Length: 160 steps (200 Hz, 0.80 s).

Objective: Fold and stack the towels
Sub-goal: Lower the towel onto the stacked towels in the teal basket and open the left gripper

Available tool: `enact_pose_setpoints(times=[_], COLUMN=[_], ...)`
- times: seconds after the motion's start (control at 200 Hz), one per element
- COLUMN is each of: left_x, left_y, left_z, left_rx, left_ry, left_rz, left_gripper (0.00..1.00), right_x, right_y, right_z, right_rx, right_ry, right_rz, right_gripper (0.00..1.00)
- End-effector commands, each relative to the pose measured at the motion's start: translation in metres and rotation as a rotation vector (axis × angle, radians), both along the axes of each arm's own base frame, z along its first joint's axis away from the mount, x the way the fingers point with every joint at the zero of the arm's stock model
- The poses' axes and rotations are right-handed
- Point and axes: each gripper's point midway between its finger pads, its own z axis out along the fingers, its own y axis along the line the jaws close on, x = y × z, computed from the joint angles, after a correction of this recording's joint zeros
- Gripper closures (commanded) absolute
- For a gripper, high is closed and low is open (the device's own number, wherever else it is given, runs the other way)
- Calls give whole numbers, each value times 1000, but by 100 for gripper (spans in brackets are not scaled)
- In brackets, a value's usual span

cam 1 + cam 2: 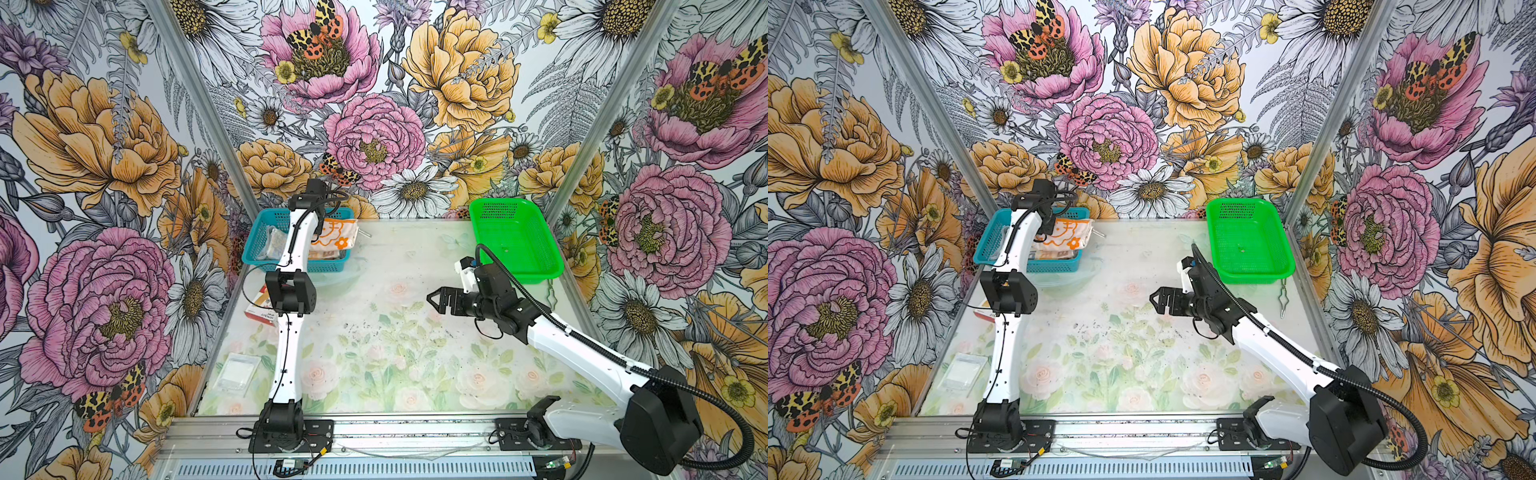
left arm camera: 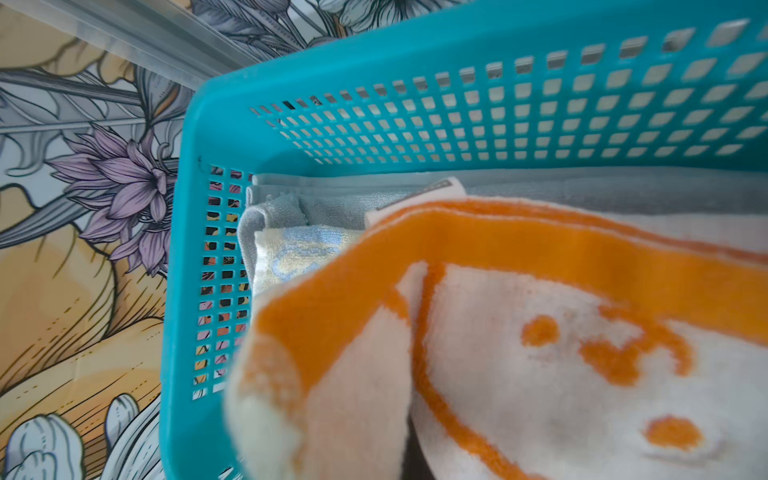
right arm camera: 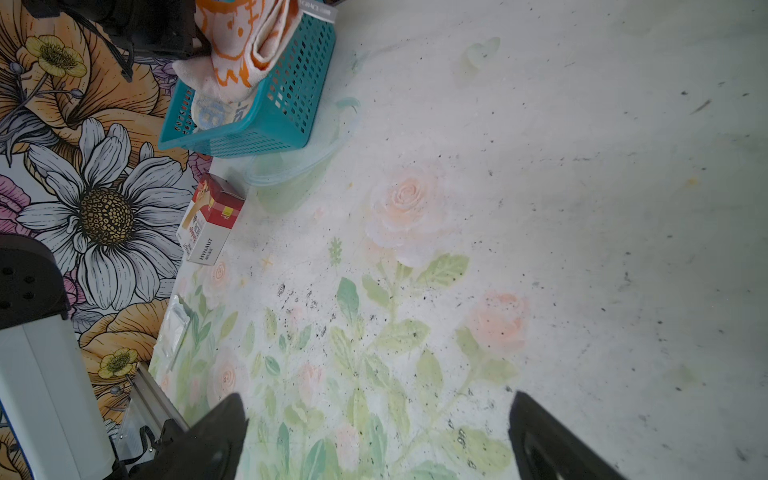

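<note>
Orange lion-face towel (image 1: 337, 237) held up at the teal basket (image 1: 258, 243) by the left gripper (image 1: 321, 226).

The left claw is clenched on the towel, whose free part rests at the basket's right end, at the table's (image 1: 415, 257) far left. In the left wrist view, the cream towel (image 2: 291, 253) with blue lettering and the light grey towel (image 2: 332, 203) lie inside the basket beneath it. The right gripper (image 1: 434, 300) hovers released, jaws spread wide, over mid-table near the green basket (image 1: 478, 208). A red-and-white box (image 3: 212, 216) and a white packet (image 1: 237, 372) lie along the left edge.
</note>
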Motion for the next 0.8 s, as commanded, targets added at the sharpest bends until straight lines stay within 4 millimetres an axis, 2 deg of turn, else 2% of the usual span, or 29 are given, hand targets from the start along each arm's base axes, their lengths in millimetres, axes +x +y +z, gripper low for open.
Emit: enact_pose_setpoints(times=[0.0,0.09,0.45,0.645,0.795], left_x=[4,3,-5,-6,-7], left_y=[4,11,36,36,45], left_z=[-9,-16,9,23,17], left_rx=[-52,-52,-73,-80,-72], left_ry=[-16,-3,-47,-77,-68], left_rz=[16,36,94,98,117], left_gripper=[100,100,100,100,100], right_x=[7,6,6,7,6], right_y=[5,9,18,22,23], right_z=[12,9,2,-1,-3], right_rx=[10,9,-5,-10,-13], right_ry=[-19,-8,9,16,20], right_rz=[-17,-10,12,21,28], right_gripper=[1,1,1,1,1])
